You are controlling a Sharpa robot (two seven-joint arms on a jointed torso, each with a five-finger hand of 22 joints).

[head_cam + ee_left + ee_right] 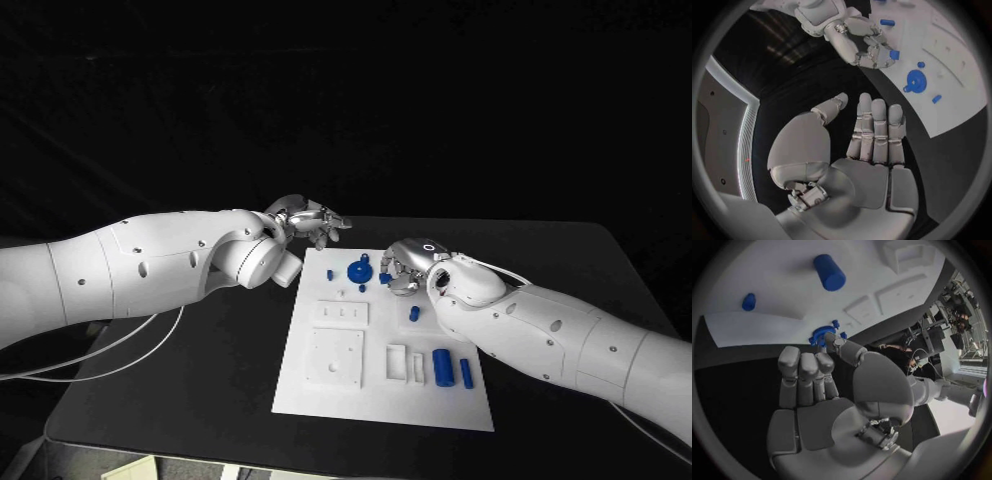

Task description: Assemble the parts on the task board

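The white task board [335, 395] lies in the middle of the black table. My right hand [408, 265] hovers over the board's far end, next to a round blue gear [361, 271]. In the left wrist view its fingers [870, 50] pinch a small blue part [894, 54] close to the gear [915, 80]. My left hand [306, 222] is beyond the board's far left corner, off the board. Its fingers [876, 130] are straight and hold nothing. A blue cylinder [443, 366], a thin blue peg [466, 372] and a small blue piece [414, 313] lie on the board's right side.
White raised blocks and recesses [339, 355] take up the board's near left half. Bare black table [173, 380] lies to both sides of the board. A white cable [101, 355] hangs under my left arm.
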